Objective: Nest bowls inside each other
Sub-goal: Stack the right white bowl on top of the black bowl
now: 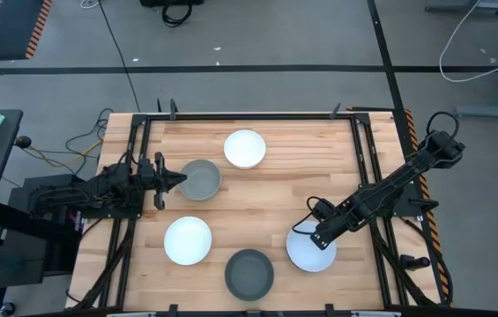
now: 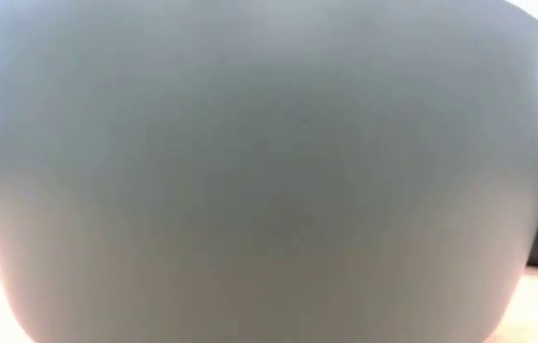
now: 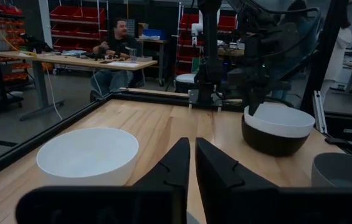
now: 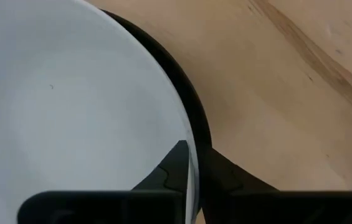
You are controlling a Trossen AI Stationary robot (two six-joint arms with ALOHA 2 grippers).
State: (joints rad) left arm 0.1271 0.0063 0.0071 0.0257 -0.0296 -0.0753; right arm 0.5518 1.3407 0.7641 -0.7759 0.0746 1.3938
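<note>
Six bowls show. In the high view a white bowl [image 1: 244, 148] sits far, a grey bowl [image 1: 201, 180] left of centre, a white bowl [image 1: 187, 240] near left and a darker grey bowl [image 1: 249, 273] at the near edge. A third white bowl [image 1: 313, 251] sits nested in the black bowl [image 4: 197, 118]. My right gripper [image 1: 306, 232] is shut on that stack's far rim. My left gripper [image 1: 176, 180] is level and shut, well above the grey bowl's left rim. My right gripper has the white bowl's rim [image 4: 188, 140] between its two fingers, one finger [image 4: 172, 168] inside the bowl and the other outside. The fingers slant down from above and from the table's right. Whether the black bowl's rim is also pinched cannot be told. The stack rests on the table.
The darker grey bowl's wall [image 2: 269, 171] fills the low view. The black frame rail [image 1: 249, 115] rims the wooden table. In the left wrist view the right arm [image 3: 250, 56] stands over the stack [image 3: 278, 127], and a person sits at a desk beyond the table. Bare wood lies at the middle.
</note>
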